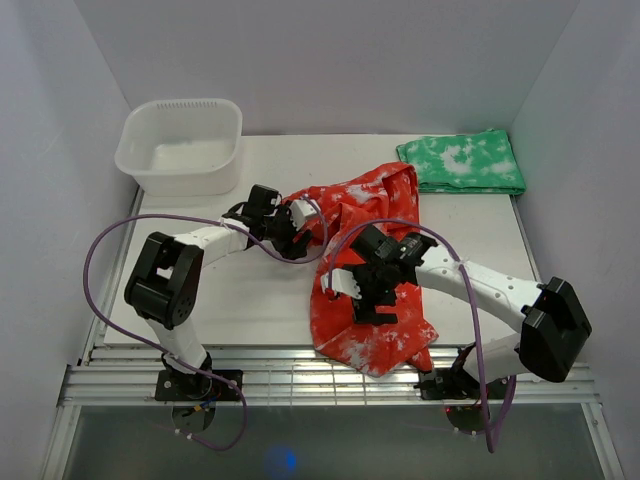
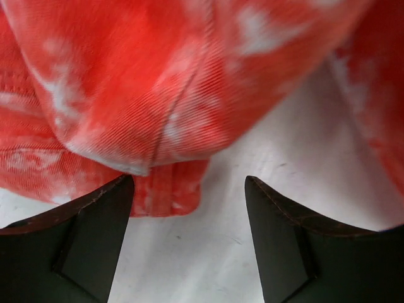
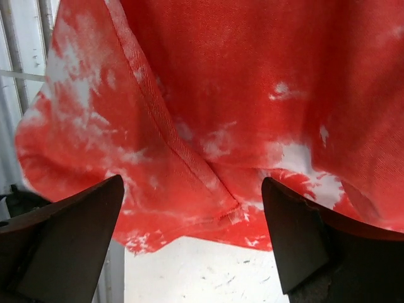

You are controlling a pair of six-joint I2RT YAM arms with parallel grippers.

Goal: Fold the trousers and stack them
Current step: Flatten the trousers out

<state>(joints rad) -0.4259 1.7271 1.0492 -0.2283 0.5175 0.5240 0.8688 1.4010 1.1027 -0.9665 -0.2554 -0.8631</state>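
The trousers (image 1: 375,250), red-orange with white blotches, lie crumpled from the table's back middle down to its front edge. My left gripper (image 1: 296,222) stands open at their upper left edge. In the left wrist view its fingers (image 2: 95,233) frame bare table, and a rounded fold and hem of the trousers (image 2: 158,95) lie just ahead of the left gripper (image 2: 189,182). My right gripper (image 1: 345,285) hangs open over the middle of the trousers' front part. In the right wrist view a seam and hem of the trousers (image 3: 208,145) lie between the wide-apart jaws of the right gripper (image 3: 192,183). Neither holds anything.
A folded green cloth with white blotches (image 1: 462,162) lies at the back right corner. A white plastic tub (image 1: 182,145) stands at the back left. A slatted metal rack (image 1: 300,380) runs along the front edge. White walls close in the sides and back.
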